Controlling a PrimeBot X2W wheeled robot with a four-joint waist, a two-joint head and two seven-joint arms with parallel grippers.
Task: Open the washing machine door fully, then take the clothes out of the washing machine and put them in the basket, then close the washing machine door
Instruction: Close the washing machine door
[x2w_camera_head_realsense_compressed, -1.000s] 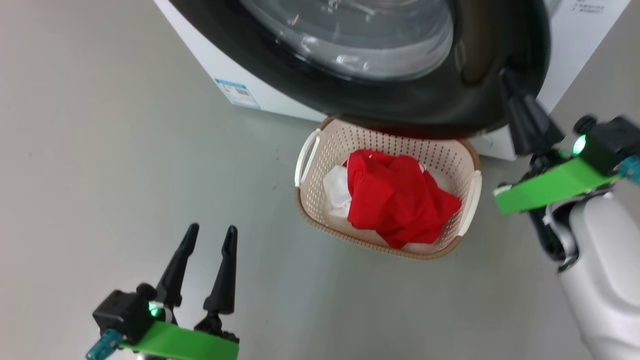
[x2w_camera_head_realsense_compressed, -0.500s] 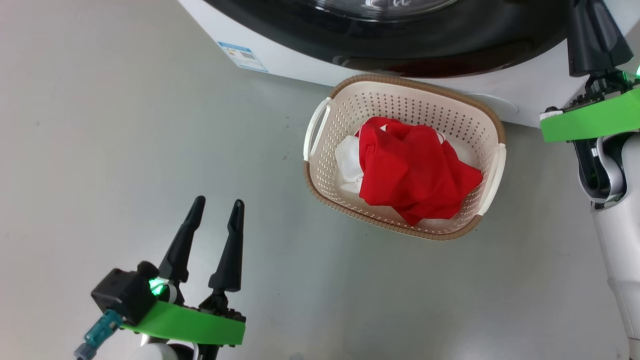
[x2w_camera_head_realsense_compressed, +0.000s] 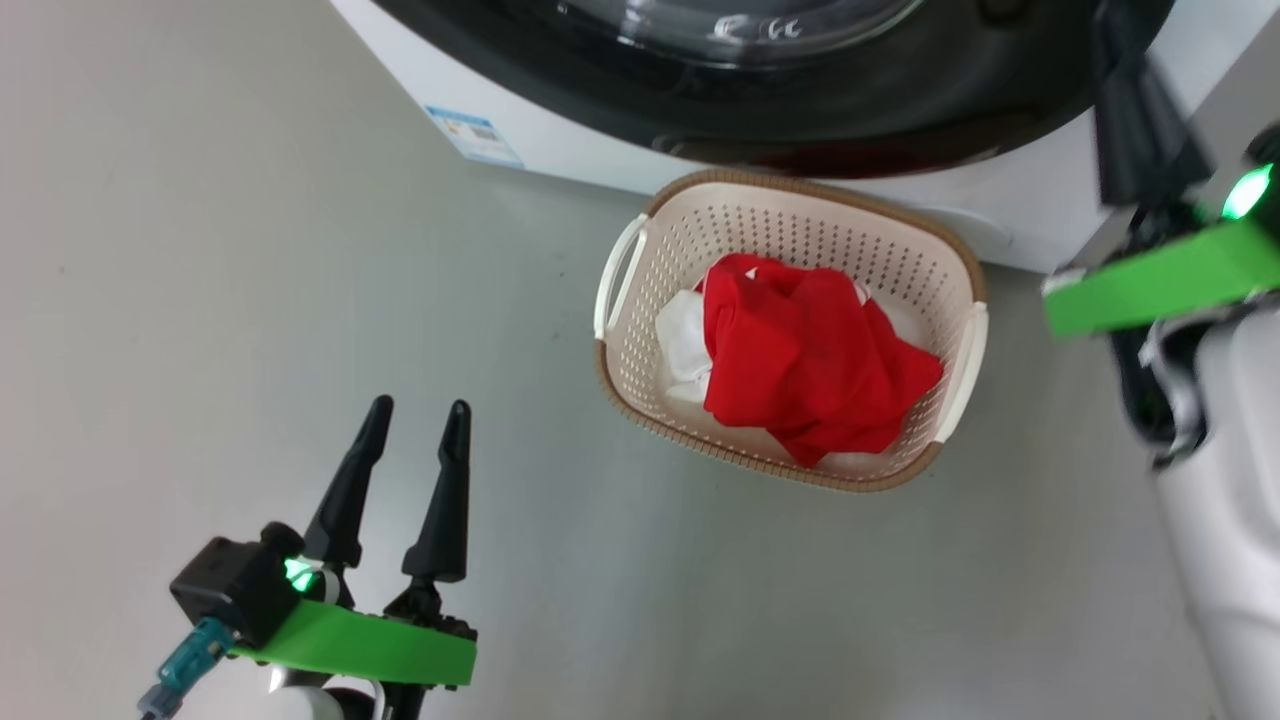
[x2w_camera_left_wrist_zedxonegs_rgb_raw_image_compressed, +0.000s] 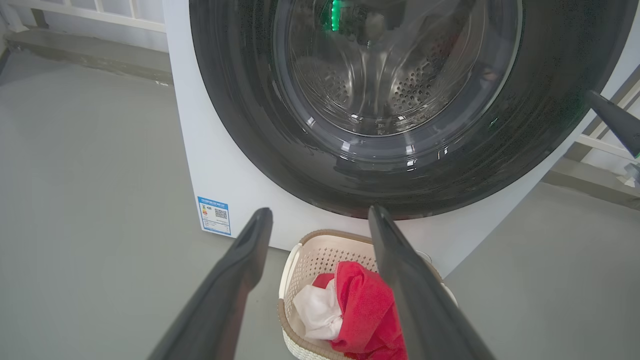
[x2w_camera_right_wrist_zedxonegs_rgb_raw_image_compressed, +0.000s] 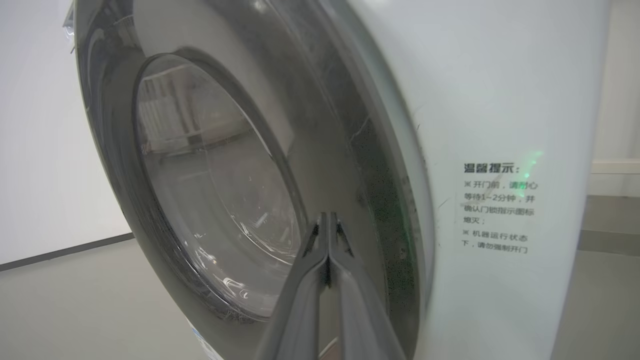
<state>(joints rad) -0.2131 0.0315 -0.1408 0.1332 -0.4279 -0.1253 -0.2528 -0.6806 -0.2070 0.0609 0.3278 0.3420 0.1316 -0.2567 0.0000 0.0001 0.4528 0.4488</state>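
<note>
Swung inward since a second ago, the washing machine door (x2w_camera_left_wrist_zedxonegs_rgb_raw_image_compressed: 240, 100) lies against the washing machine (x2w_camera_left_wrist_zedxonegs_rgb_raw_image_compressed: 200, 165), seemingly latched (seam blurred). Right gripper (x2w_camera_right_wrist_zedxonegs_rgb_raw_image_compressed: 327, 220), pinched into one stiff pusher, draws back from its rim; left gripper (x2w_camera_head_realsense_compressed: 420, 410) idles wide; clothes (x2w_camera_head_realsense_compressed: 800, 370) sit in the basket (x2w_camera_head_realsense_compressed: 640, 340).

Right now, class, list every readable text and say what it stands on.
"温馨提示:" heads the notice on the washing machine.
"※ 开门前,请耐心等待1-2分钟,并确认门锁指示图标熄灭;" same notice.
"※ 机器运行状态下,请勿强制开门" same notice.
Blue label, low on the washing machine front: too small to read.
</note>
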